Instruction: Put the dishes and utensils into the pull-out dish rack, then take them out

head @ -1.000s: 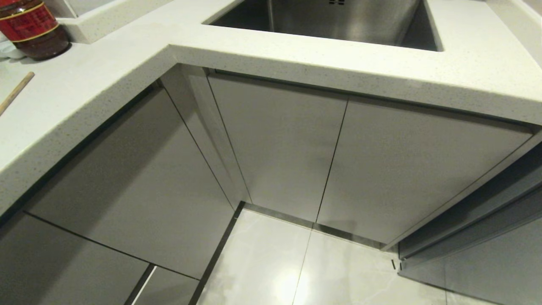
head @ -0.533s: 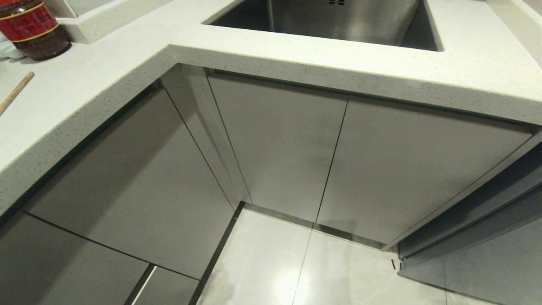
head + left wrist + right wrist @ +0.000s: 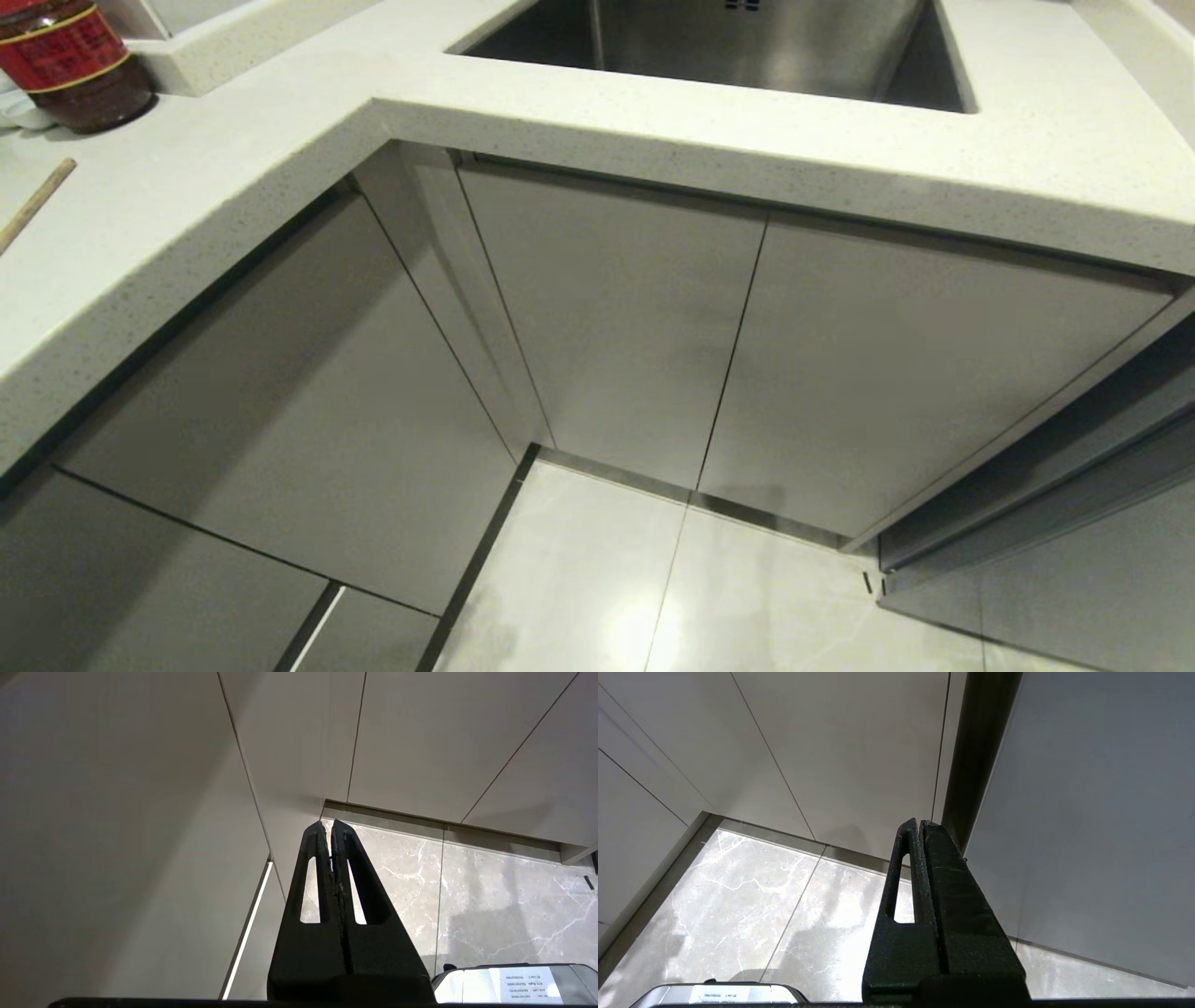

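A light wooden chopstick (image 3: 35, 202) lies on the white countertop (image 3: 233, 168) at the far left, only its end showing. The dishes, the fork and the pull-out dish rack are out of view. Neither arm shows in the head view. My left gripper (image 3: 331, 828) hangs low in front of the cabinet fronts, shut and empty, pointing at the corner where the cabinets meet the floor. My right gripper (image 3: 919, 825) is also shut and empty, low beside a grey panel (image 3: 1087, 812).
A steel sink (image 3: 747, 47) is set into the countertop at the back. A dark bottle with a red label (image 3: 70, 61) stands at the far left. Closed white cabinet fronts (image 3: 607, 317) form an inner corner over the marble floor (image 3: 607, 579).
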Robot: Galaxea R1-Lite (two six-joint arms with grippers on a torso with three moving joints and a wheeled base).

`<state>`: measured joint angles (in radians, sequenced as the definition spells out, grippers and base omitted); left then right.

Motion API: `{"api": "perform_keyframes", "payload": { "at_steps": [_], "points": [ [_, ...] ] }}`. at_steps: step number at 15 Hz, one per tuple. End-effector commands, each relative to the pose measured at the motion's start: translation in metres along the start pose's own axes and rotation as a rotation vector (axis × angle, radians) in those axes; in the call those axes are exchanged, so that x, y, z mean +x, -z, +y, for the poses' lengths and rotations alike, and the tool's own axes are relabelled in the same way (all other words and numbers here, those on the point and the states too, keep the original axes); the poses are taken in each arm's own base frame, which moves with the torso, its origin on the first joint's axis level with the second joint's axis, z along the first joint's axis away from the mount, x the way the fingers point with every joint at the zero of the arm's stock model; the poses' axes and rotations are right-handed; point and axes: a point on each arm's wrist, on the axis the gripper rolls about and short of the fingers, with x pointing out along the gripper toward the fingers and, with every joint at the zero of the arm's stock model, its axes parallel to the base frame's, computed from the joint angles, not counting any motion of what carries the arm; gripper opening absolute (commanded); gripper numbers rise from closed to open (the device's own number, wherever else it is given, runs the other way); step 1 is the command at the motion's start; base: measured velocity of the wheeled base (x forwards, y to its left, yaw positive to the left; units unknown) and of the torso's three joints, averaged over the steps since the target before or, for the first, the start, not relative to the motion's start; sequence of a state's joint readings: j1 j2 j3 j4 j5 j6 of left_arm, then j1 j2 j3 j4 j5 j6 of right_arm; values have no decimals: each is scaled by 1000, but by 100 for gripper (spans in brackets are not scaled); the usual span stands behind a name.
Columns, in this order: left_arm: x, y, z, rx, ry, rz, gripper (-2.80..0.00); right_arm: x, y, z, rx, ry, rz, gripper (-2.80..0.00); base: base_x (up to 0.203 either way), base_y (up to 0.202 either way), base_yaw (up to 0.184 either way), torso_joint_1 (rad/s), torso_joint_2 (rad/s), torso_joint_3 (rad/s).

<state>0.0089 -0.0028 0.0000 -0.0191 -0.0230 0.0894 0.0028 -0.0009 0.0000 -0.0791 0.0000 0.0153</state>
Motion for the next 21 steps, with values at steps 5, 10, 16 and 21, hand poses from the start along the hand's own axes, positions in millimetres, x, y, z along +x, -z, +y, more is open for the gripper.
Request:
{"api": "perform_keyframes", "payload": {
  "at_steps": [5,10,16,21],
  "points": [
    [1,3,0,-12,9,17,-280,2,7,0,0,0,26,-280,0,0,0,1,2,90],
    [1,3,0,-13,7,14,-280,2,8,0,0,0,27,-280,0,0,0,1,0,198],
    [1,3,0,-12,9,14,-280,2,7,0,1,0,26,-280,0,0,0,5,2,207],
    [1,3,0,-8,7,12,-280,2,7,0,0,0,26,-280,0,0,0,2,1,200]
  ]
}}
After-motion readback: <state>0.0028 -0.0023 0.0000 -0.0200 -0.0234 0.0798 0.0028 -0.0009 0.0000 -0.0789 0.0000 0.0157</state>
